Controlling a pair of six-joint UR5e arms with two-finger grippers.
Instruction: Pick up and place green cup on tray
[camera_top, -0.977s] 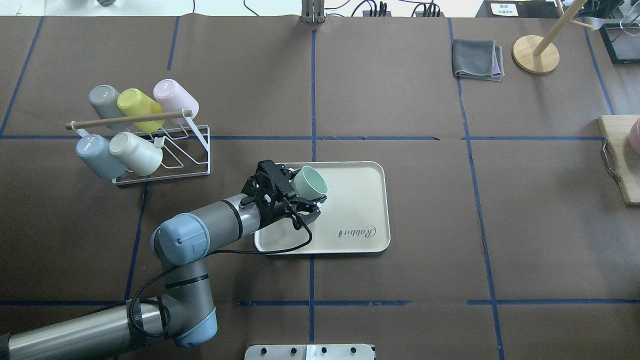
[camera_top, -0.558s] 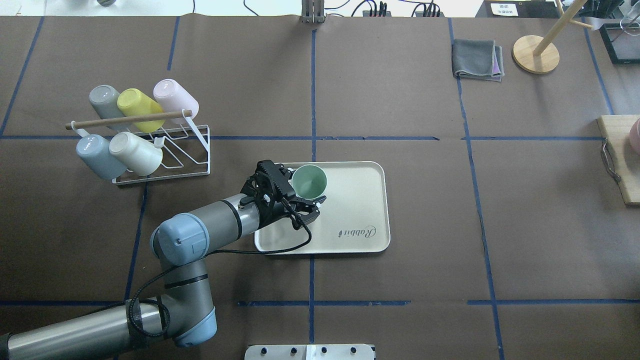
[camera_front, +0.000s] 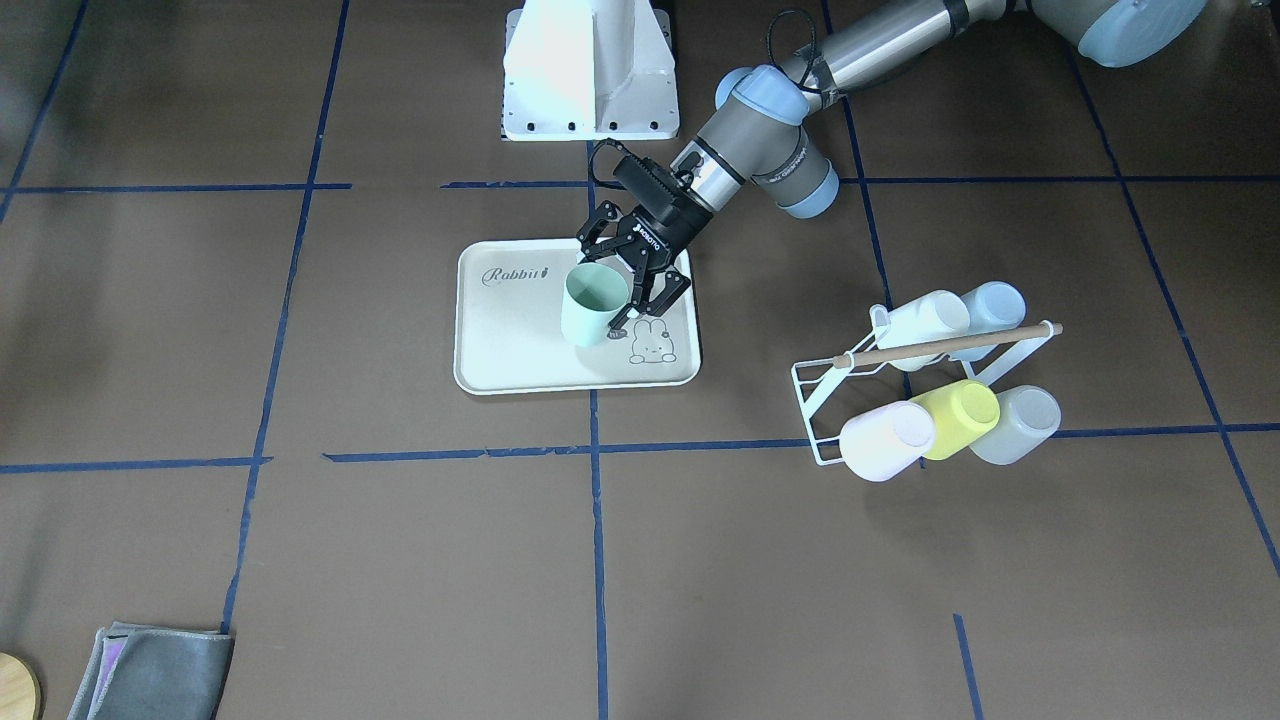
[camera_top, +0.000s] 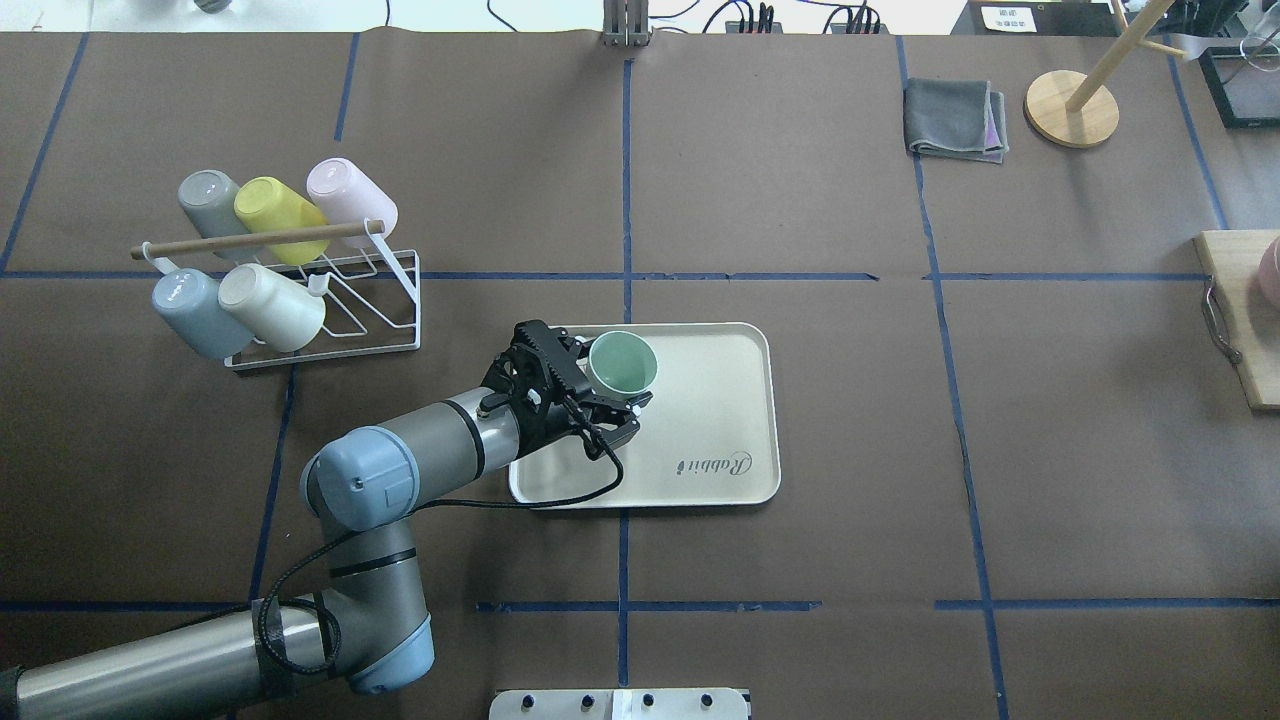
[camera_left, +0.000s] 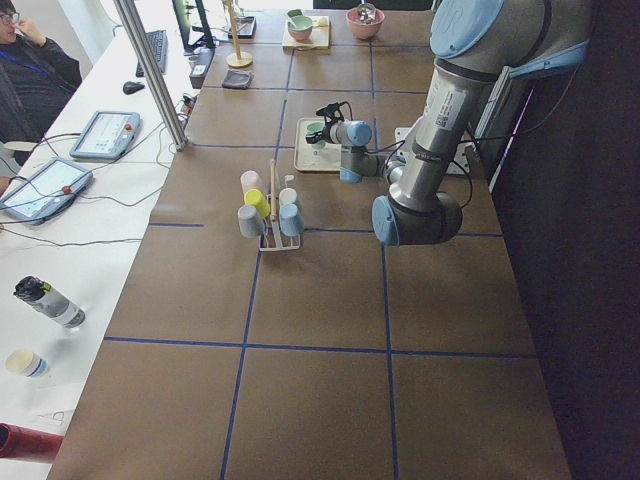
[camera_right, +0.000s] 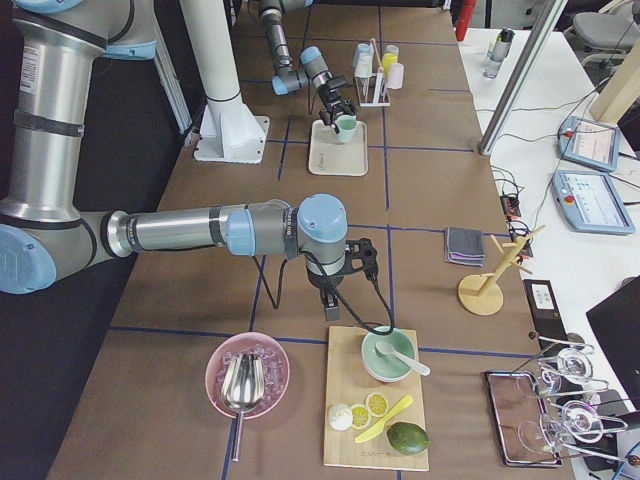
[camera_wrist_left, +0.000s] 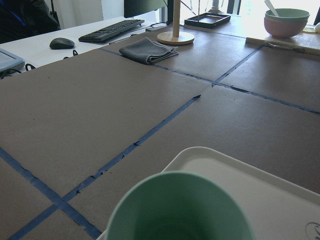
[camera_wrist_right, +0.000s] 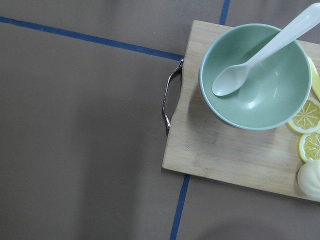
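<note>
- The cup's (camera_front: 594, 305) lower half is cut off in the left wrist view; only its rim and inside are seen there.
- The right tool (camera_right: 333, 298) is open and holds nothing.
- The left tool (camera_top: 605, 378) is spread wide, released; the cup is flanked by its fingers, and contact cannot be made out.
- The cup is stood upright on the tray (camera_front: 510, 340).

We look over a long table covered in brown paper (camera_top: 800, 200), gridded with blue tape lines (camera_top: 627, 200), beside a white side desk (camera_left: 70, 270).
</note>
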